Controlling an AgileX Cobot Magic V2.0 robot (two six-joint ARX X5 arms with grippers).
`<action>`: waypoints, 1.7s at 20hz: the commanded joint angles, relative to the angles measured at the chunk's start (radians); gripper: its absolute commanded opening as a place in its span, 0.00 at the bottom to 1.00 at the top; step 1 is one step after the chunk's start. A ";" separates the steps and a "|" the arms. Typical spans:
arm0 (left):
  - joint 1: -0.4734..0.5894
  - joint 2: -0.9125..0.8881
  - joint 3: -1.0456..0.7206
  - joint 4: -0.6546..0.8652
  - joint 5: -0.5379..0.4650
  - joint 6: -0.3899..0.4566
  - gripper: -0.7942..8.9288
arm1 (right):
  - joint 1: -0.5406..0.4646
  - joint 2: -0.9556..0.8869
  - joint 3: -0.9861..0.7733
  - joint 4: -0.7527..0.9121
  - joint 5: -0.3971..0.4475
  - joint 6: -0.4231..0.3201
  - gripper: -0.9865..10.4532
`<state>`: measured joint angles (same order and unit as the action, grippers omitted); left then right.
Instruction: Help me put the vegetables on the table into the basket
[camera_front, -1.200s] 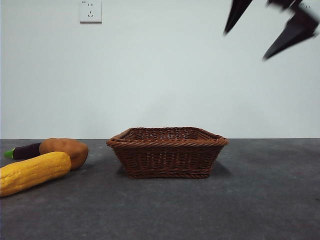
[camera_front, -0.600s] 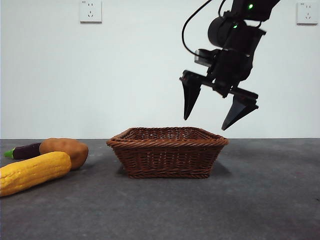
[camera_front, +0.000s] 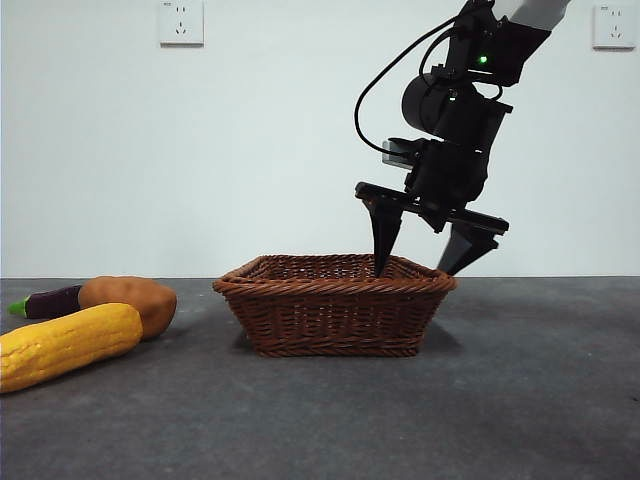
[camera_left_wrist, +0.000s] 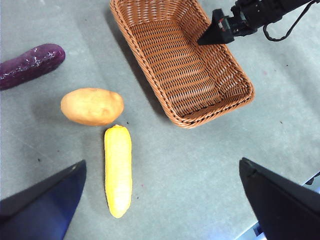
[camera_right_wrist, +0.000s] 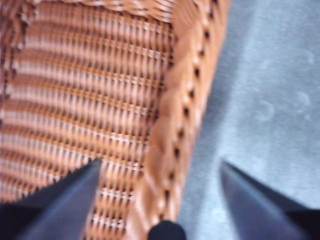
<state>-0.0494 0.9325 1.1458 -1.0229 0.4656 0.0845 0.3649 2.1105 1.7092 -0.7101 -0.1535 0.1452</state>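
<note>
The right pincer (camera_front: 425, 262) hangs spread wide and empty over one long-side rim of the basket (camera_front: 335, 318), one jaw tip inside the wicker wall, the other outside over bare bench (camera_front: 520, 390). In its wrist view the braided rim runs up between the two jaws. The basket itself holds nothing. Beside the basket, apart from its long side, lie the three vegetables: the potato (camera_left_wrist: 92, 106) nearest, the corn (camera_left_wrist: 118, 170) just beside the potato, the eggplant (camera_left_wrist: 31, 65) a little apart from both. Open bench surrounds the basket on every side. The left pincer (camera_left_wrist: 160, 200) hovers high above the corn, jaws wide, holding nothing.
</note>
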 joint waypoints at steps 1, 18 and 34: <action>-0.004 0.001 0.005 0.007 0.002 -0.005 0.76 | 0.010 0.033 0.003 -0.014 0.003 0.029 0.29; -0.004 0.069 0.005 -0.004 0.001 -0.001 0.76 | 0.016 -0.177 0.005 -0.130 -0.036 0.015 0.08; -0.128 0.469 0.005 0.103 -0.206 0.047 0.76 | 0.016 -0.576 0.002 -0.464 0.012 -0.094 0.08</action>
<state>-0.1757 1.3918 1.1465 -0.9245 0.2619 0.1158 0.3794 1.5452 1.7164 -1.1839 -0.1307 0.0521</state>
